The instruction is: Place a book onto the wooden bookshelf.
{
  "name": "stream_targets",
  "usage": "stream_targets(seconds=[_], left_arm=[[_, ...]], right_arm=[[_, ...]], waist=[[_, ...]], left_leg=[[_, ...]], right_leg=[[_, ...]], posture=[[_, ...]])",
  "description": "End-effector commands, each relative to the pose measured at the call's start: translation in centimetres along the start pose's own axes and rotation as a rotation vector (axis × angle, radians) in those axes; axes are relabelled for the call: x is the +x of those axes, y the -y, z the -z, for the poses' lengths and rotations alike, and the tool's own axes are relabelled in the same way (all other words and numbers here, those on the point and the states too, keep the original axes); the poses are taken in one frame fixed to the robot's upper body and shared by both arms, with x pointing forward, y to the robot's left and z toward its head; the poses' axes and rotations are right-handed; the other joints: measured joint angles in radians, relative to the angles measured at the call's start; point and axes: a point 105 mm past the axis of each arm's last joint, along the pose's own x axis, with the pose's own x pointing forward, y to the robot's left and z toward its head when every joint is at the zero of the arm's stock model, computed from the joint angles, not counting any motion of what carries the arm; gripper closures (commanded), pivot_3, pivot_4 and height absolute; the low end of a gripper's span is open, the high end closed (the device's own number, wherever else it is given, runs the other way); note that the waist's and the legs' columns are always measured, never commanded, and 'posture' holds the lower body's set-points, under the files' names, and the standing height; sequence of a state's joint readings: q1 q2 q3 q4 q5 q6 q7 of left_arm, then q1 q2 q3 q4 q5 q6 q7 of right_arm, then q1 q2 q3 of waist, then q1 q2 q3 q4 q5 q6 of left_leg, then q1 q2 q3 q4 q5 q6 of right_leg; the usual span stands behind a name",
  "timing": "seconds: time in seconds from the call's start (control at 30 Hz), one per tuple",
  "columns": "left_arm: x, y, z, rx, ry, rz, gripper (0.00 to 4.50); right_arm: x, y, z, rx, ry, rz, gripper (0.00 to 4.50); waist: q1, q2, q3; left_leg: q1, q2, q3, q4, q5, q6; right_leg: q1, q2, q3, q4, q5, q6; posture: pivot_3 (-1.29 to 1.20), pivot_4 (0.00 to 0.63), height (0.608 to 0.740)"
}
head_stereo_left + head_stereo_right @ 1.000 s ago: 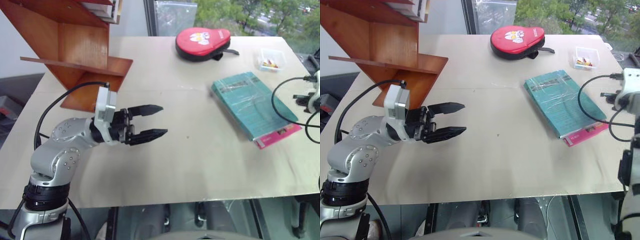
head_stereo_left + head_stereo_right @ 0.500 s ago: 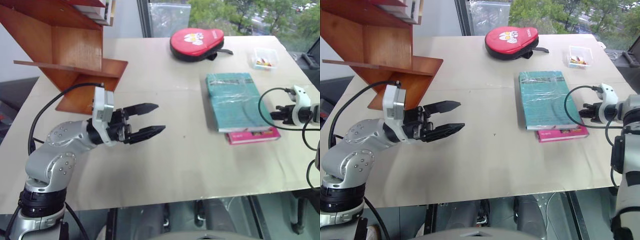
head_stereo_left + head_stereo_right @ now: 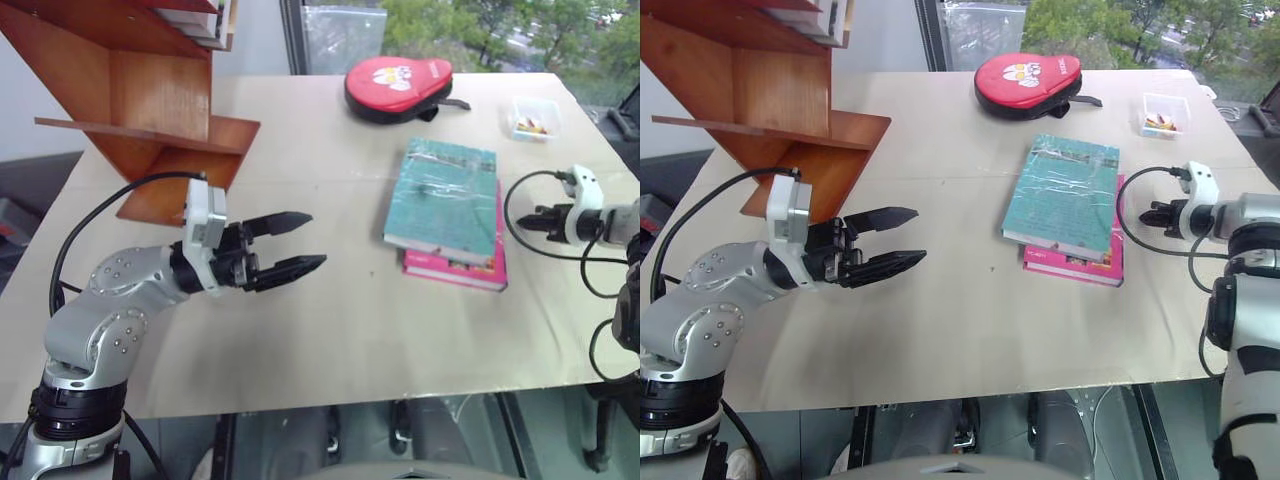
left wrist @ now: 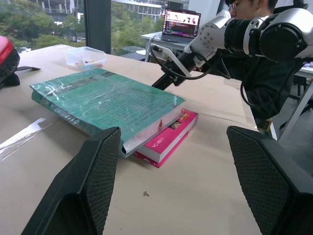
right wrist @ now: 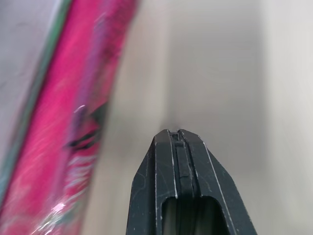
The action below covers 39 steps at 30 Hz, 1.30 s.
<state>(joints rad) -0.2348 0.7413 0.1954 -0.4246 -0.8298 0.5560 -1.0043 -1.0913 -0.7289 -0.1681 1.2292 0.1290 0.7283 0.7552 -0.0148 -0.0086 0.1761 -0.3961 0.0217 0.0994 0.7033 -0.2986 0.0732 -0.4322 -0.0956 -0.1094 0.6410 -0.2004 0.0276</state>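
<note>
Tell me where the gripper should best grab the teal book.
Probably the teal book at its corner overhanging the pink book, from the open left gripper side. It lies flat, so only that raised edge offers a gap underneath for a finger.

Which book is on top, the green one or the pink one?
The green book is on top. The pink book lies under it, peeking out.

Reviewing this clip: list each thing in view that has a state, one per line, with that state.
teal-green book: flat on the table, on top of the pink book, not held.
pink book: flat beneath it, edge sticking out.
wooden bookshelf: standing at the table's corner.
red case: closed.
small clear box: open.
left gripper: open, holding nothing.
right gripper: shut, empty, beside the books.
</note>
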Motion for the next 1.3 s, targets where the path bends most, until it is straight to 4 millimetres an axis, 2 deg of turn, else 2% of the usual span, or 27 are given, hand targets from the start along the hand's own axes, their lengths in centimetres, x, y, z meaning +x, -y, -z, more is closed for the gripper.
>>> stream_targets(seconds=[0.03,0.13,0.33,0.67,0.87,1.03,1.17,1.23,1.3], left_arm=[[-0.1,0.5,-1.2,0.051,0.017,0.019,0.84],[-0.3,0.5,-1.2,0.054,0.015,0.010,0.84],[-0.9,0.5,-1.1,0.056,0.011,-0.039,0.84],[-2.1,0.4,-0.6,0.050,-0.012,-0.086,0.84],[-3.9,0.1,0.5,0.026,-0.057,-0.135,0.84],[-5.5,-0.8,1.4,0.003,-0.080,-0.200,0.84],[-6.2,-1.9,2.0,-0.032,-0.064,-0.266,0.84],[-6.1,-2.7,2.5,-0.047,-0.062,-0.311,0.84],[-6.0,-3.3,2.8,-0.062,-0.050,-0.344,0.84]], right_arm=[[1.1,0.4,0.0,0.003,0.065,0.063,4.46],[2.2,-1.0,0.1,-0.009,0.075,0.018,4.46],[3.7,-6.6,-0.4,-0.056,0.090,-0.267,4.46],[3.9,-11.6,1.2,-0.130,0.012,-0.575,4.46],[3.6,-14.8,2.3,-0.171,-0.004,-0.730,4.46],[2.4,-15.3,2.3,-0.244,0.087,-0.702,4.46],[0.8,-14.0,2.5,-0.412,0.180,-0.492,4.46],[-0.9,-13.1,2.1,-0.491,0.247,-0.355,4.46],[-2.3,-13.1,1.8,-0.535,0.302,-0.284,4.46]], waist=[[-0.004,0.000,0.000],[-0.009,-0.001,-0.001],[-0.032,-0.001,-0.001],[-0.026,0.000,0.000],[-0.024,0.000,0.000],[-0.020,0.001,0.000],[-0.013,0.001,0.001],[-0.007,0.002,0.001],[0.002,0.002,0.001]], left_leg=[[0.001,0.000,0.000,0.000,0.000,0.000],[0.003,0.000,0.001,0.000,0.001,-0.001],[0.009,0.002,0.003,0.000,0.001,-0.002],[0.009,0.003,0.004,-0.001,0.001,-0.002],[0.004,0.002,0.002,-0.001,0.001,-0.002],[0.003,0.002,0.001,-0.001,0.001,-0.002],[0.001,0.001,-0.001,-0.001,0.001,-0.002],[0.000,0.001,-0.001,-0.001,0.001,-0.002],[-0.001,0.000,-0.002,-0.001,0.001,-0.002]], right_leg=[[0.001,0.000,0.000,0.000,0.000,0.000],[0.003,0.001,0.001,0.000,0.000,0.000],[0.005,0.002,0.006,0.002,0.000,0.000],[0.004,0.003,0.012,0.002,0.000,-0.001],[0.000,0.002,0.009,0.002,0.000,-0.001],[-0.001,0.002,0.008,0.002,0.000,-0.001],[-0.002,0.000,0.005,0.002,0.000,-0.001],[-0.002,0.000,0.005,0.001,0.000,-0.001],[-0.002,-0.001,0.004,0.001,0.000,-0.001]], posture=[[0.00,0.150,0.740],[0.00,0.150,0.740],[0.00,0.150,0.740],[0.00,0.150,0.740],[0.00,0.150,0.740],[0.00,0.150,0.740],[0.00,0.150,0.740],[0.00,0.150,0.740],[0.00,0.150,0.740]])
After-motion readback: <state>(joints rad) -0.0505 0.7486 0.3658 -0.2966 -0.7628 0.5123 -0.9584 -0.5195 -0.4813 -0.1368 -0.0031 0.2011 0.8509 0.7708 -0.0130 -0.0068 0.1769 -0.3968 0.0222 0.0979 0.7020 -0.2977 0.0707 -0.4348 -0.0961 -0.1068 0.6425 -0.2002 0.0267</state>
